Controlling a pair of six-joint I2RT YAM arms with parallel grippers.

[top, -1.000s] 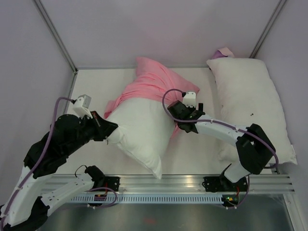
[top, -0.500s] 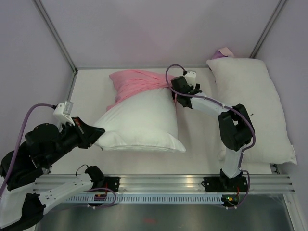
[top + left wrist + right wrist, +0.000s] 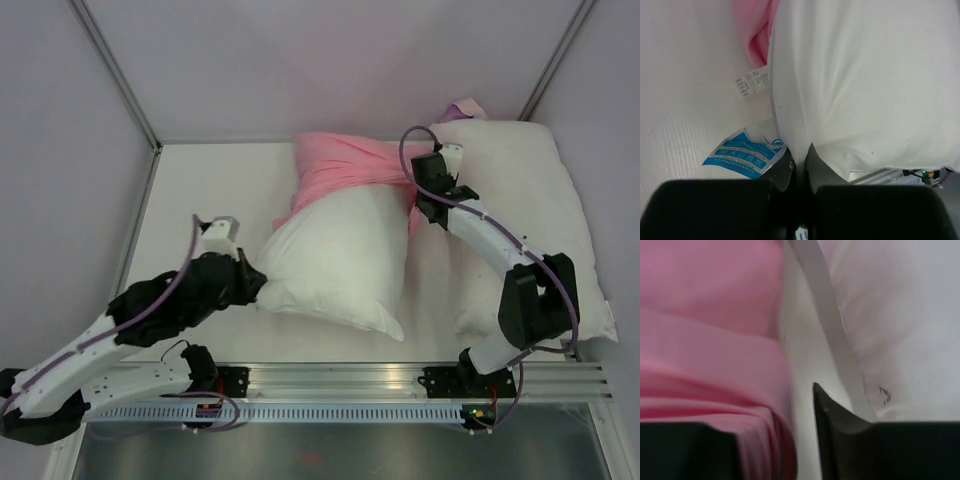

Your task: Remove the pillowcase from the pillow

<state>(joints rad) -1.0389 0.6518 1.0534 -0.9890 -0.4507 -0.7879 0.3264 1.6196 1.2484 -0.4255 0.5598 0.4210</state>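
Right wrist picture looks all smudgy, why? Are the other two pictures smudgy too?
Right wrist view: blurred all over, the pink pillowcase sitting very near the lens, probably too near to focus. Left wrist view: sharper, the print on the small white label shows as lines, too small to read. Top view: clear, even light, only soft shadows beside the pillow.

The pillow (image 3: 340, 255) is lying across the middle of the table (image 3: 210, 180). Its far end is sitting inside the pillowcase (image 3: 345, 170), which is bunching up behind it. A second pillow (image 3: 520, 220) is lying along the table's right side. The left gripper (image 3: 252, 285) is sitting at the pillow's left corner, a tag (image 3: 742, 157) lying just beside it. The right gripper (image 3: 420, 205) is sitting between the pillowcase's right edge and the second pillow.
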